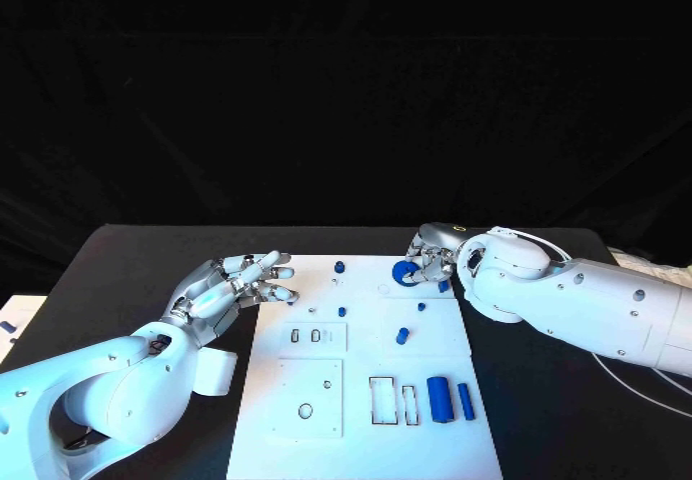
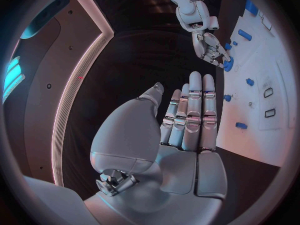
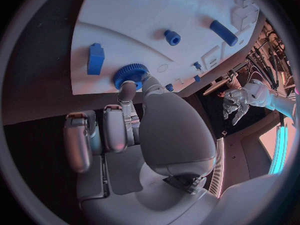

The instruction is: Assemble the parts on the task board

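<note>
The white task board (image 1: 361, 420) lies in the middle of the table. At its far right corner my right hand (image 1: 437, 262) pinches a blue gear (image 1: 408, 274) between thumb and a finger; the gear (image 3: 130, 75) sits low over the board (image 3: 125, 25), and I cannot tell whether it touches. My left hand (image 1: 238, 285) hovers at the board's far left edge with its fingers (image 2: 194, 110) stretched out, holding nothing. The left wrist view shows the right hand (image 2: 209, 45) with the gear (image 2: 228, 64) across the board.
Two blue cylinders (image 1: 438, 399) (image 1: 464, 400) lie at the board's near right beside rectangular slots (image 1: 384, 400). Small blue pegs (image 1: 402, 335) (image 1: 339, 267) stand further back. A blue block (image 3: 95, 59) lies near the gear. A white part of my left arm sits left of the board.
</note>
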